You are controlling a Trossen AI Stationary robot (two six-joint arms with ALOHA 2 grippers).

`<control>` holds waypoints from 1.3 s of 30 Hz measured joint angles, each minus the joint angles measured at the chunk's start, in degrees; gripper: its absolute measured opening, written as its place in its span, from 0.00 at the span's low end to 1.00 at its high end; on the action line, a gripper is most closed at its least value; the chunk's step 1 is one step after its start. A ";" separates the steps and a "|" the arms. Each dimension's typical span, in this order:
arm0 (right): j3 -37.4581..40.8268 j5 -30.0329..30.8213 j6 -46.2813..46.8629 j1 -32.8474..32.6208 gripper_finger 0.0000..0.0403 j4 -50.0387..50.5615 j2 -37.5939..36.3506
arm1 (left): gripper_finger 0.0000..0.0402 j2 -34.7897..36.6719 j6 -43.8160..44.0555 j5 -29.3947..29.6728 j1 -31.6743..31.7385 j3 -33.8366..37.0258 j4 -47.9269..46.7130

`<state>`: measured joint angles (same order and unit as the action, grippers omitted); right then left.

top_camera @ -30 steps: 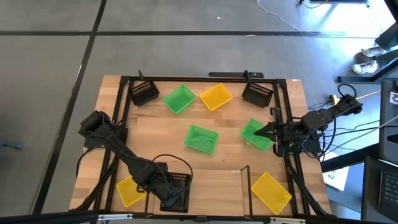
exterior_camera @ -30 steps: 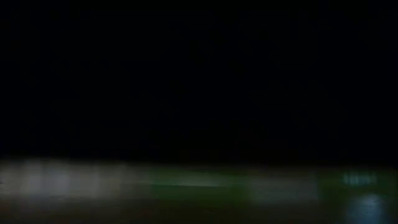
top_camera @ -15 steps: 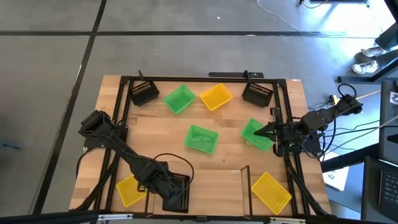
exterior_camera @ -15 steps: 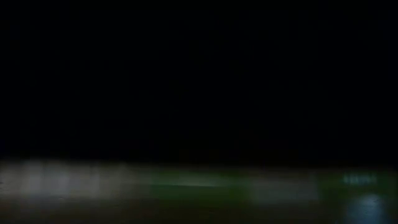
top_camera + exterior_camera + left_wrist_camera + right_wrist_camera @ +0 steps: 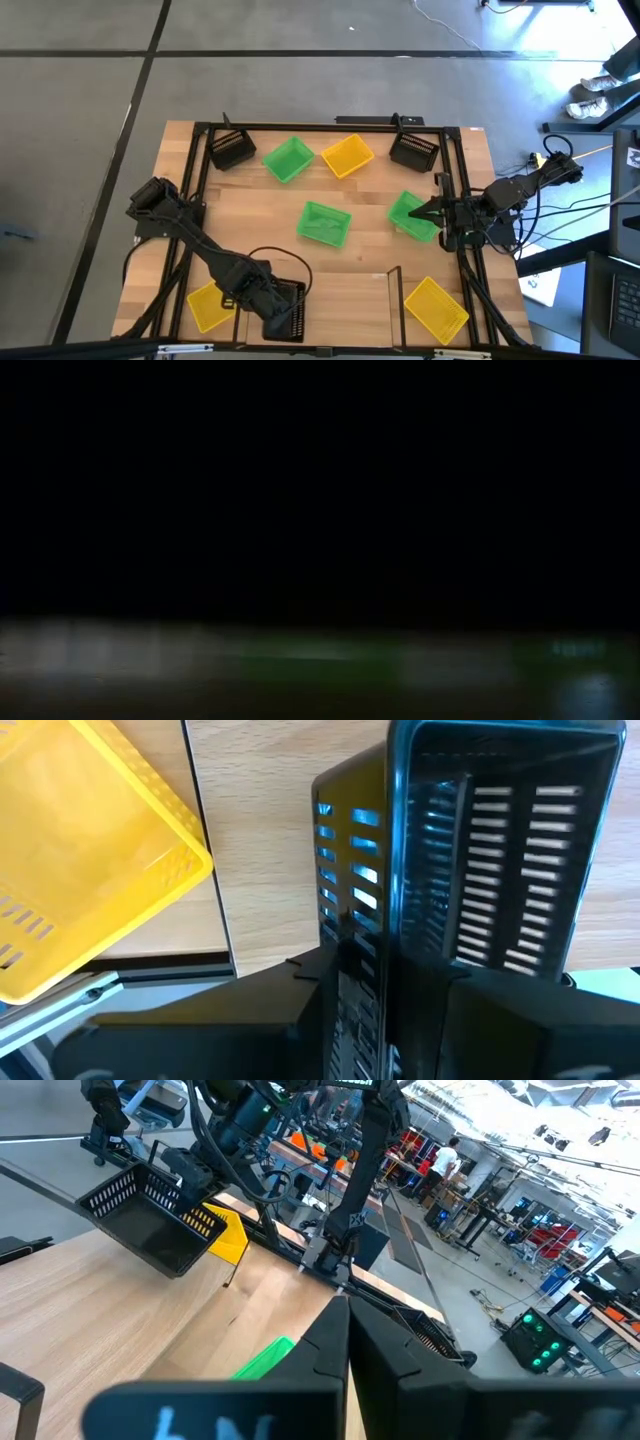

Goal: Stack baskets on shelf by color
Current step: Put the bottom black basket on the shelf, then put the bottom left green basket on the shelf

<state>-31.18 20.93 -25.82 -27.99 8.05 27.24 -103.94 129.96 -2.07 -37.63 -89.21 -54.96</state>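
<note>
My left gripper (image 5: 268, 300) stands near the table's front edge, shut on a black basket (image 5: 290, 308) that hangs tilted beside a yellow basket (image 5: 208, 306). On the wood farther off lie two more black baskets (image 5: 232, 150) (image 5: 413, 151), three green ones (image 5: 288, 158) (image 5: 324, 222) (image 5: 410, 215) and two yellow ones (image 5: 347, 155) (image 5: 435, 305). My right gripper (image 5: 422, 212) waits shut at the right, level above a green basket. Thin black rails and posts (image 5: 330, 124) border the wood; which part is the shelf I cannot tell. The low view is dark. My left gripper has the black basket's perforated side wall (image 5: 365, 935) between its two fingers, one finger (image 5: 300, 1020) outside and the other inside the basket. The fingers come slanting down from above. The basket (image 5: 150, 1215) hangs tilted; whether its low corner touches the wood I cannot tell.
A black rail (image 5: 205, 870) runs on the wood between the yellow basket (image 5: 80, 850) and the held one. A short black bracket (image 5: 396, 283) stands at the front, right of centre. Bare wood lies between that bracket and the held basket. People show far off in the room.
</note>
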 joint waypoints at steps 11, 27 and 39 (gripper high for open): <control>0.00 0.02 -0.20 0.02 0.03 0.00 -0.02 | 0.17 0.00 -0.03 -1.56 0.02 0.00 0.10; 0.01 0.02 -0.23 0.02 0.03 -0.02 -0.02 | 0.18 0.02 -6.29 -1.32 2.47 0.00 -3.07; 0.02 -3.63 0.21 0.02 0.03 -1.03 -0.02 | 0.18 5.98 -15.05 23.34 2.80 -0.02 -3.65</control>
<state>-31.16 17.29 -25.62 -27.97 7.02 27.22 -97.96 114.91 21.28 -34.83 -89.23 -58.61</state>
